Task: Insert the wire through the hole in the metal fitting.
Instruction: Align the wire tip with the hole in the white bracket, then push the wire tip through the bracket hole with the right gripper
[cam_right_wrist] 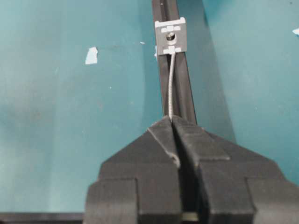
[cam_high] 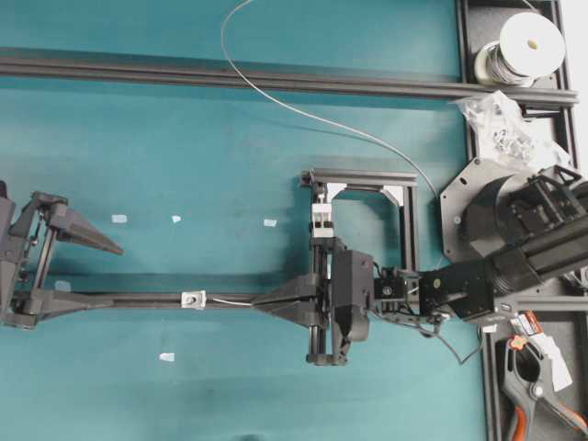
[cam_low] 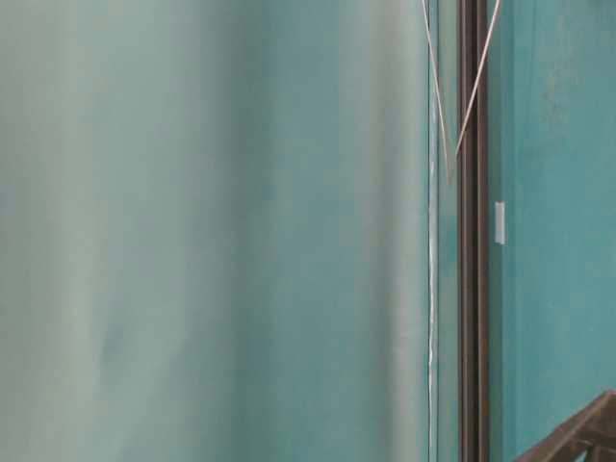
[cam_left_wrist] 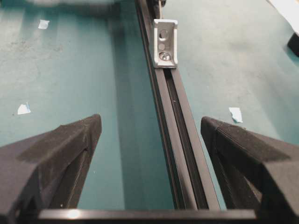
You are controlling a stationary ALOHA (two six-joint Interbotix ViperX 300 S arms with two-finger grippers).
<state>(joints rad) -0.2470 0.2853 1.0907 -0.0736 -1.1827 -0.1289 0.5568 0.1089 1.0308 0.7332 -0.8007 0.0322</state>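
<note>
Matte teal worktop (cam_high: 184, 147), scuffed, dotted with white tape scraps. Long black grooved aluminium rail (cam_high: 119, 299) crossing it. Right black wedge-fingered tool (cam_right_wrist: 174, 122) pinched tight on thin silver-grey springy wire (cam_right_wrist: 170, 84), free end reaching small shiny squarish metal fitting (cam_right_wrist: 170, 36) seated on rail. Wire tip at or just below tiny dark hole (cam_right_wrist: 170, 35); entry unclear. Left tool (cam_left_wrist: 152, 135) spread wide, astride rail, well apart from fitting. White-topped round spool (cam_high: 524, 46) at far corner.
</note>
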